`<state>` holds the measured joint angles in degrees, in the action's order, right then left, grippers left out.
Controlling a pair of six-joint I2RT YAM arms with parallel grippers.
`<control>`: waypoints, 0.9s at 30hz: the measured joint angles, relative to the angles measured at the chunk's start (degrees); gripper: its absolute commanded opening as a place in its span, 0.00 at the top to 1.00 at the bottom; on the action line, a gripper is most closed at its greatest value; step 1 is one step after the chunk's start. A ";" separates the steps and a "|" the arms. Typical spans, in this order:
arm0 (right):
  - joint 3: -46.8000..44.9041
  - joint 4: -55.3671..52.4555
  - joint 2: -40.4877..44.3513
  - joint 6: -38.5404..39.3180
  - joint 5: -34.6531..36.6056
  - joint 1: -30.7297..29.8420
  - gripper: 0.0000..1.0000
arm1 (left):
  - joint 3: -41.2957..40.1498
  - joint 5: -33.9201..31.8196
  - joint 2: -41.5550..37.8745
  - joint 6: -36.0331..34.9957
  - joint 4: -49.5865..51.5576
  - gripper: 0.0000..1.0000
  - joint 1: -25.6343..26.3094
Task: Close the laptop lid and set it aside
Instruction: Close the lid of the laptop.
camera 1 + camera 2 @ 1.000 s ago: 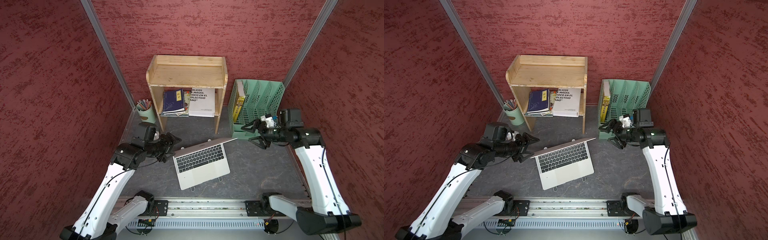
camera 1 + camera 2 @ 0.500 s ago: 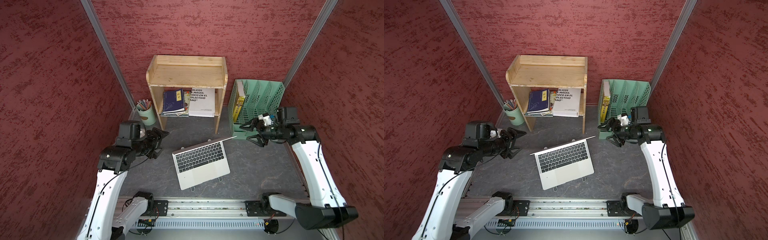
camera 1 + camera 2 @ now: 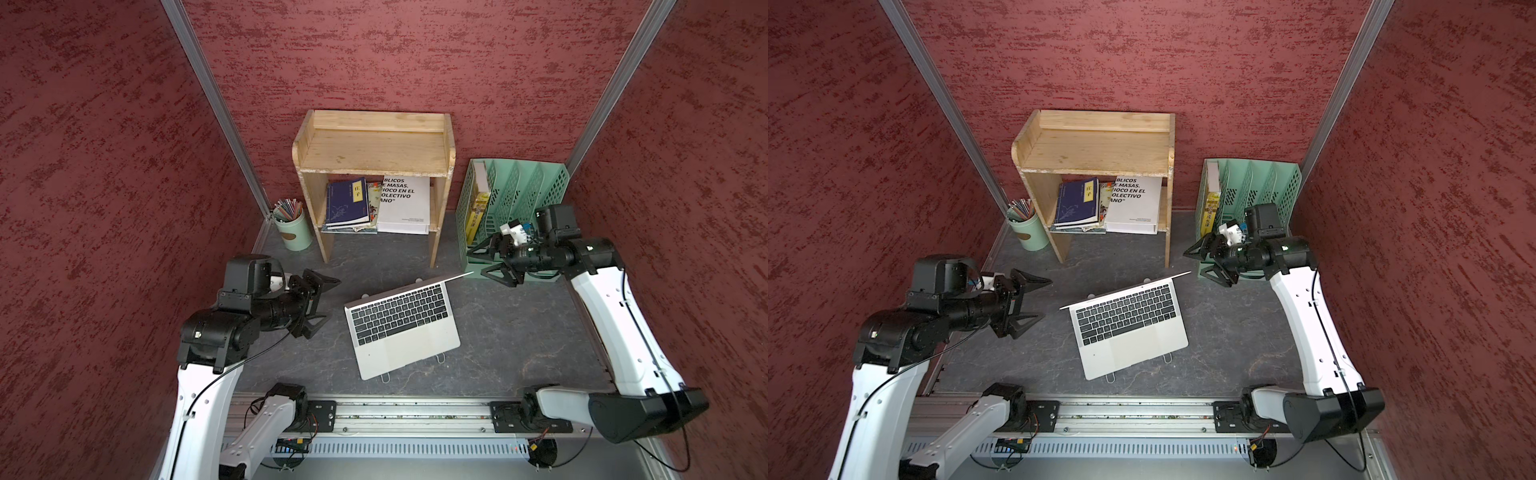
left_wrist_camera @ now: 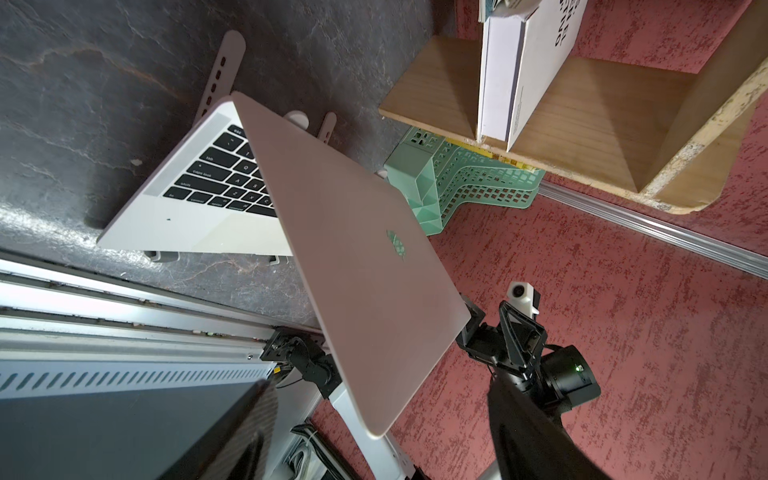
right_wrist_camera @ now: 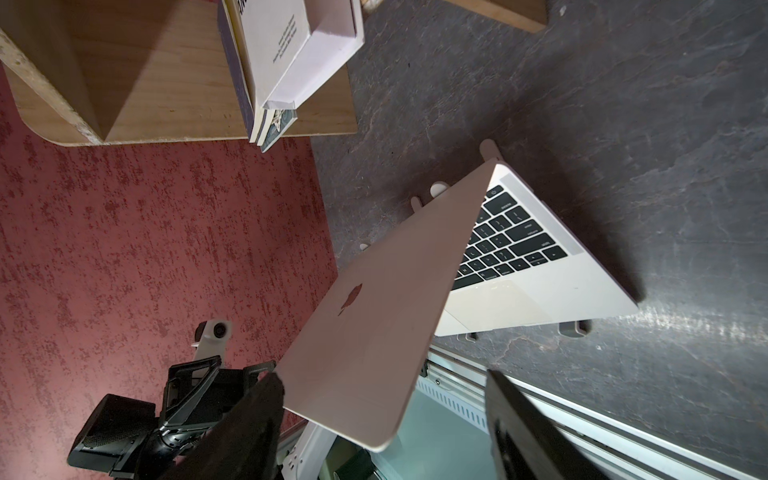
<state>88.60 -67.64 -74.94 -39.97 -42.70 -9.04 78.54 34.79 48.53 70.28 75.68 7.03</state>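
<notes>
- You're right at the start of the closing step. The laptop (image 3: pixel 405 332) sits propped on its white stand (image 4: pixel 218 72) on the dark table (image 3: pixel 519 332), in front of the wooden shelf (image 3: pixel 374 145). The laptop lid (image 4: pixel 353 266) is up, roughly upright.
- Left gripper (image 3: pixel 331 301): fingers spread with nothing in them, off the laptop's left side and clear of it.
- Right gripper (image 3: pixel 475 263): spread and empty too, right by the lid's right top corner. Can't tell if it's touching.
- Next, I'd say get a finger behind that top edge and push the lid down toward the keys. Go gently, since the stand might let the base skid.
- Setting it aside comes after that.
</notes>
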 measured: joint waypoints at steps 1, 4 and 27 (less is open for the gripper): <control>0.00 -0.09 -0.13 0.04 0.17 -0.46 0.25 | 0.00 0.33 -0.28 0.31 0.24 0.16 0.04; 0.00 -0.52 -0.28 0.13 0.59 -1.62 0.27 | -0.09 1.18 -0.68 1.51 0.28 0.16 0.74; -1.55 -1.25 0.31 -1.77 2.25 -8.20 0.57 | -11.28 -8.17 -0.28 14.97 -18.25 0.24 20.63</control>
<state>87.05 -68.88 -74.63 -41.74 -40.45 -17.23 67.26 26.61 48.25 85.25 57.43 27.66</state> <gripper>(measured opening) 0.470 0.791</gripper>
